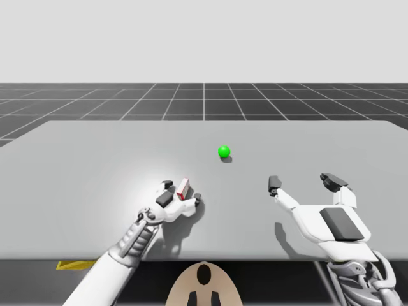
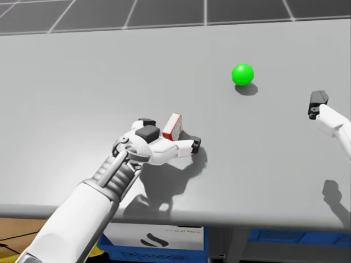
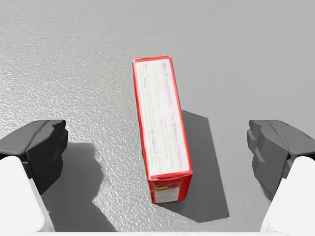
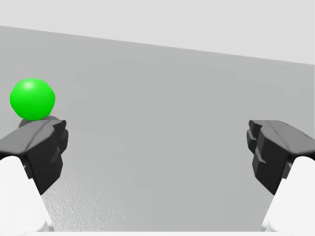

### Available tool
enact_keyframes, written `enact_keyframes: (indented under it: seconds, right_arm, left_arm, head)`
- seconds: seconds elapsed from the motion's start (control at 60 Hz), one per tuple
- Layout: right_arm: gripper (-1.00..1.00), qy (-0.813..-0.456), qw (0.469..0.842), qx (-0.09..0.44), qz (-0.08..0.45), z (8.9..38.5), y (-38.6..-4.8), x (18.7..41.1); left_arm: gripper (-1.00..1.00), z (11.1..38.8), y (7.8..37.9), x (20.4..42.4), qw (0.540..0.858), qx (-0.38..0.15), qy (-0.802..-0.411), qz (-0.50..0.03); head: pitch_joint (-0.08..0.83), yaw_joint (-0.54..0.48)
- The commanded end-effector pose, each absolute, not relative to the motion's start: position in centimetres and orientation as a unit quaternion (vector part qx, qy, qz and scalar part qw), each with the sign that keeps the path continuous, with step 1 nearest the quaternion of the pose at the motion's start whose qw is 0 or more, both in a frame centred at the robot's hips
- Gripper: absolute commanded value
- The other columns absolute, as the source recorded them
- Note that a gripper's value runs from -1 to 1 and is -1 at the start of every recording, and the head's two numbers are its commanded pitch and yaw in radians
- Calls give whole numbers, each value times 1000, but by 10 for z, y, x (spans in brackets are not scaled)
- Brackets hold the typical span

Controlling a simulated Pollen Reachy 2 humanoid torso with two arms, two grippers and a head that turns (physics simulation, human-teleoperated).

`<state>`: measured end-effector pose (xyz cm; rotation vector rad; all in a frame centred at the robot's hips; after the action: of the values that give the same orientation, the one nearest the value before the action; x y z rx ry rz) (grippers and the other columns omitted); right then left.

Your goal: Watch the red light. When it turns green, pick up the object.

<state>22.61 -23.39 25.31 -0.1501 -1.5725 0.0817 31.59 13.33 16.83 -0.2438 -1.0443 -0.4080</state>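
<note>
The light stood green at one o'clock of the red box — my left gripper straddled it, wide open, seemingly ready to close; right gripper open, empty.

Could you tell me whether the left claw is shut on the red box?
Open: the left claw has its fingers apart, clear of both sides of the red box lying between them.

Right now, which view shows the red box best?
Left wrist view: the red box sits whole between my left gripper's open fingers, touching neither. High and head views show it small, at that gripper.
</note>
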Motion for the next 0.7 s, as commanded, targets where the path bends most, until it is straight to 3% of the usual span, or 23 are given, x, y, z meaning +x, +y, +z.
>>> enact_keyframes:
  seconds: [0.017, 0.033, 0.05, 0.067, 0.1, 0.367, 0.7]
  right_arm:
    - [-1000, -707, 704, -64, 33, 252, -233, 225]
    - [-1000, -707, 703, -64, 33, 253, -233, 225]
    - [-1000, -707, 703, -64, 33, 253, -233, 225]
    - [-1000, -707, 704, -64, 33, 253, -233, 225]
    - [-1000, -707, 704, -64, 32, 253, -233, 225]
    - [-1000, -706, 704, -65, 33, 253, -233, 226]
    - [-1000, -705, 706, -63, 30, 253, -234, 226]
  left_arm:
    - [-826, 160, 107, 315, 849, -139, -481, -168]
    - [-717, 160, 107, 314, 848, -138, -484, -167]
    - [-58, 160, 107, 313, 847, -139, -486, -165]
    - [790, 161, 107, 313, 847, -141, -485, -166]
    - [937, 161, 107, 312, 845, -141, -488, -168]
    - [984, 165, 104, 304, 840, -155, -487, -181]
    - [983, 165, 106, 302, 839, -156, -488, -184]
  head:
    - [686, 117]
    - [686, 116]
    - [686, 116]
    - [685, 116]
    - [685, 116]
    - [640, 121]
    - [346, 111]
